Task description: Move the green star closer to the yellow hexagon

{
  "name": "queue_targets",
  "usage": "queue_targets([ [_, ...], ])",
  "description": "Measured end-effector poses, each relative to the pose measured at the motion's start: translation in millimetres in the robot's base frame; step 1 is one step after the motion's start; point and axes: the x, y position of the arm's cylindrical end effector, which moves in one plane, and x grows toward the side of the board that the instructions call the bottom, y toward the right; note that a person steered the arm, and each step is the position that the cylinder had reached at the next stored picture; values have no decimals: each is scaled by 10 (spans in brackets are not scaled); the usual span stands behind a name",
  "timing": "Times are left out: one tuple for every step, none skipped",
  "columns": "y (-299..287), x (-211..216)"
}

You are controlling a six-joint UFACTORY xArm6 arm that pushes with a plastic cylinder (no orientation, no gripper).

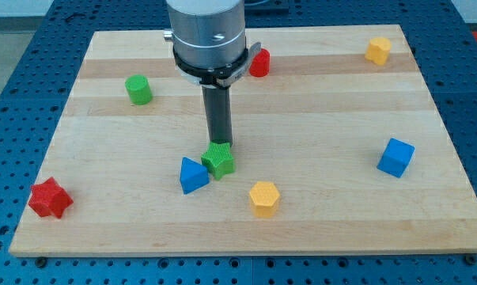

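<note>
Wooden bench (317, 119) carrying coloured blocks. Green star (219, 160) lies near centre, touching the blue triangular block (193, 175) at its left; yellow hexagon (264, 198) sits near, toward the view's bottom right. My tip (218, 144) meets the star's upper edge. No jaws appear: the rod ends plainly.

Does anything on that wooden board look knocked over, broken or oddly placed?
Nothing stands out. The blocks sit scattered but whole on the wooden board. My tip rests at the top edge of the green star, which touches the blue triangle; the yellow hexagon sits apart, toward the view's bottom right.
</note>
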Motion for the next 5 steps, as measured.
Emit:
queue_targets([
  [-205,-49],
  [-231,139],
  [-231,322],
  [-163,391],
  [-14,467],
])
